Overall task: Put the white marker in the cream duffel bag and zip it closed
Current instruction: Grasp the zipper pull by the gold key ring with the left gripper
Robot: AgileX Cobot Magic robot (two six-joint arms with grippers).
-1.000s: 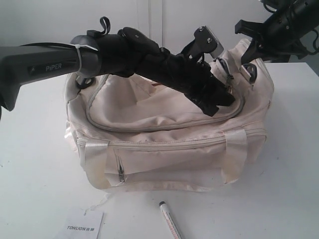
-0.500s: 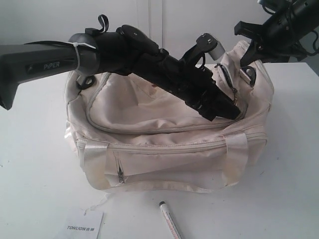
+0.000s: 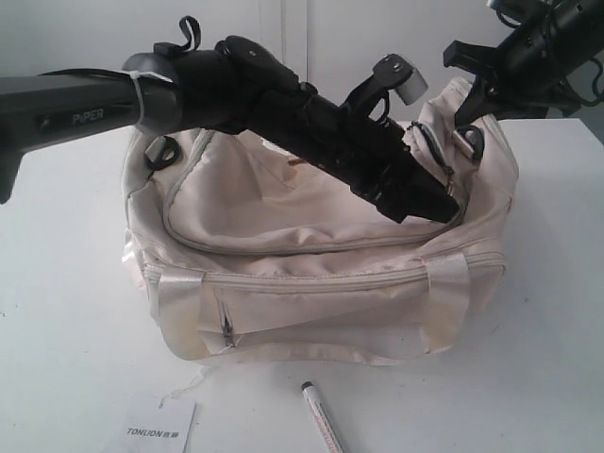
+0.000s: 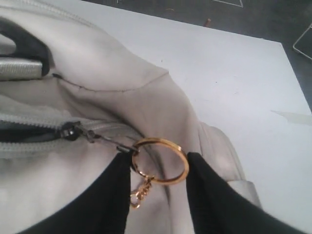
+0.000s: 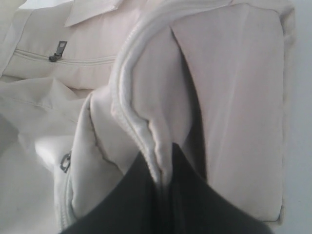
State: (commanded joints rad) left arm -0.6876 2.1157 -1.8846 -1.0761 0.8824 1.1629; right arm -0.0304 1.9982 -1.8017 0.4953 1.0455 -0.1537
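Observation:
The cream duffel bag (image 3: pixel 311 293) sits mid-table, its curved top zipper (image 3: pixel 283 243) facing me. My left arm reaches across it, and the left gripper (image 3: pixel 442 203) is at the bag's right end. There the left gripper (image 4: pixel 160 157) is shut across the gold ring pull (image 4: pixel 168 180), which is drawn taut from the dark slider (image 4: pixel 70 130). My right gripper (image 3: pixel 469 106) is at the bag's far right corner. That right gripper (image 5: pixel 161 153) is shut on a piped fold of the bag (image 5: pixel 234 73). The white marker (image 3: pixel 322 421) lies on the table in front of the bag, touched by neither gripper.
A flat white TONLION tag (image 3: pixel 159 430) lies on the table at the front left. A front pocket zipper with a small pull (image 3: pixel 227 327) runs across the bag's near side. The white table's edge (image 4: pixel 287 63) runs close beyond the bag's right end.
My left gripper is still at the bag's right end. The right gripper, the marker and the tag have stayed put.

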